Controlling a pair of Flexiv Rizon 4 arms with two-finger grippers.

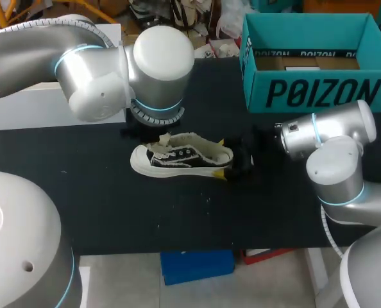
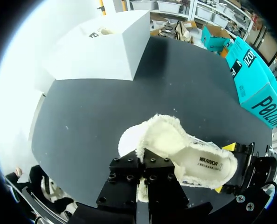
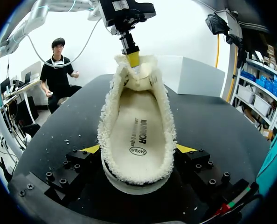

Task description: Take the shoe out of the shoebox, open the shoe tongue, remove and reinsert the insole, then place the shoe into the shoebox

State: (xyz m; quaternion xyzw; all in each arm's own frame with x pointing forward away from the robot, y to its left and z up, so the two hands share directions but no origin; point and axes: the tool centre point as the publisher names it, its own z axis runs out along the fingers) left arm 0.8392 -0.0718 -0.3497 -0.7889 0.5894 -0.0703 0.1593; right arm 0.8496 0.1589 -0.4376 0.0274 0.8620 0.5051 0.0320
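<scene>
Shoe (image 1: 181, 157) is seen out of the shoebox (image 1: 319, 93), lying on its sole on the black counter (image 1: 101, 186) near the middle, toe toward the left arm's side, heel toward the right arm's.

Shoebox: teal, open at the top, standing on the far right part of the counter, well apart from the shoe.

Right gripper (image 3: 138, 148): set at a wide opening around the heel, one yellow tip pressed to each side of it, so the shoe is held there (both contacts are plain in the right wrist view).

Left gripper (image 3: 133, 59): lowered from above onto the tongue (image 3: 137, 77). Fingers are nearly closed, with a sliver of the fleecy cream material pinched between them in the left wrist view. The tongue is held upright, away from the shoe opening.

Insole (image 3: 137, 126): seated flat inside the shoe, fully exposed from heel toward toe, ringed by the fleecy lining.

White box (image 1: 24, 106): on the far left of the counter, behind the left arm, apart from the shoe.
</scene>
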